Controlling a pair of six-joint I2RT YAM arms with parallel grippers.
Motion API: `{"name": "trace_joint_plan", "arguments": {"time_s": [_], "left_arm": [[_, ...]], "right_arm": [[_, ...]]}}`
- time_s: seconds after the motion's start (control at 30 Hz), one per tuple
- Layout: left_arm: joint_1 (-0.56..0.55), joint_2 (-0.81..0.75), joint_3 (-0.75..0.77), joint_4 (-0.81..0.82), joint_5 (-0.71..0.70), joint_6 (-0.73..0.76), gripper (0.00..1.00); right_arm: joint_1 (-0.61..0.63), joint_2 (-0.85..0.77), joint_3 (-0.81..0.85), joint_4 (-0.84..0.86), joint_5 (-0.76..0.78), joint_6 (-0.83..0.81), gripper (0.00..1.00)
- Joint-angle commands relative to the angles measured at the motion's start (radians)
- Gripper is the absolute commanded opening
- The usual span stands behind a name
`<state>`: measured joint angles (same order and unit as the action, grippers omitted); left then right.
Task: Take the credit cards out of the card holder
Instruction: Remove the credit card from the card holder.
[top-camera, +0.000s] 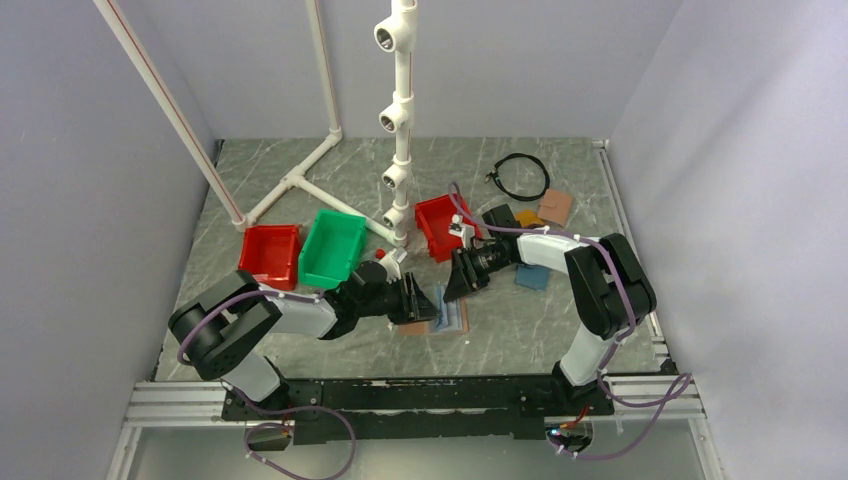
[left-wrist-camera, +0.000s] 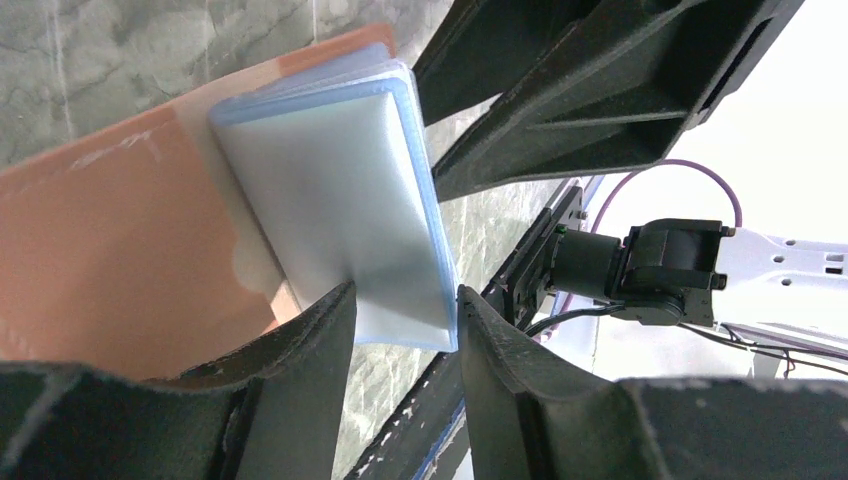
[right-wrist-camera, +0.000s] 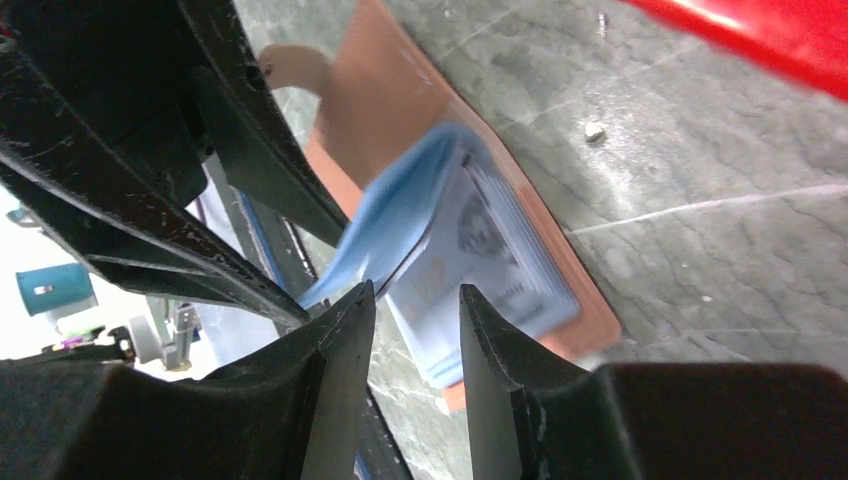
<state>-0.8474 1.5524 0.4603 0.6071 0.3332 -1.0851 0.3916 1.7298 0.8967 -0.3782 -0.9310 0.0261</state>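
Top external: card holder (top-camera: 448, 318) lies open on the grey marbled table (top-camera: 500, 342), just ahead of the arm bases and between them. Left gripper (top-camera: 425, 300) and right gripper (top-camera: 453, 286) meet over it, tips near each other. Red bins (top-camera: 270, 255), green bin (top-camera: 333, 247) and other wallets (top-camera: 553, 207) stand well apart and play no part. Left wrist: left gripper (left-wrist-camera: 405, 295) is part open around the free edge of the holder's light blue inner leaf (left-wrist-camera: 340, 200), which stands lifted off the pinkish-tan cover. The other arm's fingers cross just beyond it, upper right. Right wrist: right gripper (right-wrist-camera: 417, 295) has its jaws narrowly apart over the near edge of the pocket stack. The view is blurred, so I cannot tell whether they pinch anything. Credit cards (right-wrist-camera: 500, 245): one grey-white printed face shows inside the blue pocket, in the holder; the others cannot be made out. Judgement: no card is out yet. The step in hand is left closing on the leaf to hold it up while right takes the first card. To do it well, first close left on the leaf, then keep it steady so the pocket mouth gapes. Catch the card's edge alone with the right fingertips, not the sleeve with it. Draw the card along the line of the slot, low and slow, with the left resisting so the holder is not dragged. Risks: sleeve and card pinched together, or the two sets of fingers knocking, since they work so close.
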Motion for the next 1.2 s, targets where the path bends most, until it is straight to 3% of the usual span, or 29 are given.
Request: {"name": "trace_joint_plan", "arguments": {"time_s": [0.0,0.37,0.83,1.07,1.17], "left_arm": [[0.001,-0.027,-0.008,0.024,-0.011,0.009,0.47],[0.01,-0.02,-0.018,0.033,-0.005,0.001,0.46],[0.01,-0.037,-0.011,-0.026,-0.02,0.017,0.51],[0.007,-0.031,0.006,-0.034,-0.016,0.027,0.64],[0.004,-0.039,0.022,-0.076,-0.029,0.038,0.66]], "right_arm": [[0.003,0.005,0.028,0.001,0.068,-0.046,0.39],[0.011,0.008,0.031,-0.002,0.039,-0.055,0.39],[0.05,-0.019,0.034,0.003,-0.009,-0.064,0.3],[0.073,-0.024,0.039,-0.002,0.005,-0.076,0.28],[0.089,-0.03,0.042,-0.005,0.003,-0.086,0.33]]}}
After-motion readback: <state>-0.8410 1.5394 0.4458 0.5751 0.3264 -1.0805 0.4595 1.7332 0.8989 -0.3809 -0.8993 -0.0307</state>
